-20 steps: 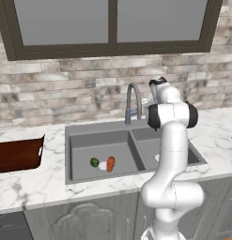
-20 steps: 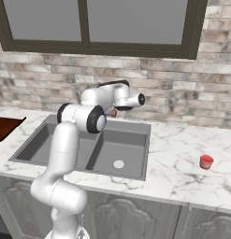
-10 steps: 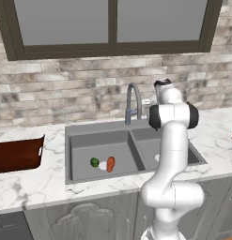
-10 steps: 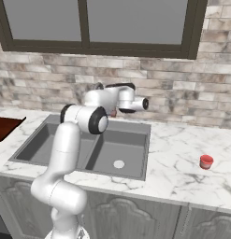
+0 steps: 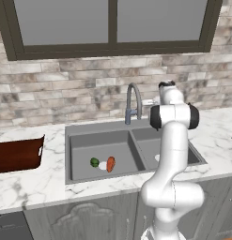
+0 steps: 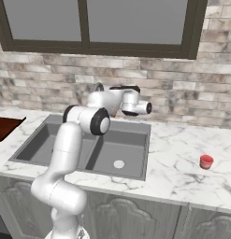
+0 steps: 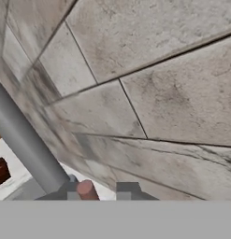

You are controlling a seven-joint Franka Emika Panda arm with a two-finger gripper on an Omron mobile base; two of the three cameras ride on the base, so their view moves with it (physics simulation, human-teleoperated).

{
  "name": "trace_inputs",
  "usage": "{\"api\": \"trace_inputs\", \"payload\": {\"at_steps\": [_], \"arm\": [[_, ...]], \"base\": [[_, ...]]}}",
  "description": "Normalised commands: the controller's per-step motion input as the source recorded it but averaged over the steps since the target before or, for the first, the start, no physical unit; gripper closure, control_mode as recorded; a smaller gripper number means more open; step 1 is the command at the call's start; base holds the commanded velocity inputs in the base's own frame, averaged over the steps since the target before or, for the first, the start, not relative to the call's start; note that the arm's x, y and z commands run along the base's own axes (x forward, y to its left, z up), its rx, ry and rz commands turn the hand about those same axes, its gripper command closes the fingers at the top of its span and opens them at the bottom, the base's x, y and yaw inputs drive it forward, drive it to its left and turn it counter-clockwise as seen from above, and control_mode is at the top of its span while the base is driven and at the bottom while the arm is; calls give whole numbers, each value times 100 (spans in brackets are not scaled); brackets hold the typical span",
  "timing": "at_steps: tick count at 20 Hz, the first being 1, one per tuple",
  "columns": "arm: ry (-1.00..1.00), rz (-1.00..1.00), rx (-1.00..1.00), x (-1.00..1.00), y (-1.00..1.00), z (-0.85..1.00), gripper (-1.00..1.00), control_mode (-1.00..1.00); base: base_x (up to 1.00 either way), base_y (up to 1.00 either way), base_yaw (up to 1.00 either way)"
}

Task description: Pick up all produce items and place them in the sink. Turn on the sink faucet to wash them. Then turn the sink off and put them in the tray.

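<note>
Faucet operation in hand; produce lies in the sink.
Orange-red vegetable (image 5: pixel 111 163) and lime (image 5: pixel 94 162) rest together in the left basin of the sink (image 5: pixel 80 136). Gripper (image 7: pixel 102 191) sits near the faucet (image 5: pixel 133 102) base by the wall; whether it is clenched or released I cannot tell. Next move likely calls for working the handle.

The white marble counter (image 5: pixel 37 190) is carrying a dark reddish-brown wooden tray (image 5: pixel 16 154). A small red cup (image 6: pixel 206 161) is sitting right of the sink.
</note>
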Motion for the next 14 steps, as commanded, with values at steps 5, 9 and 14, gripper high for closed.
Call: {"api": "trace_inputs", "payload": {"at_steps": [5,9,14], "arm": [[0,0,5,0,-44,-16,100,-100],[0,0,5,0,-47,-20,100,-100],[0,0,3,0,-31,-12,100,-100]], "base": [[0,0,0],[0,0,0],[0,0,0]]}}
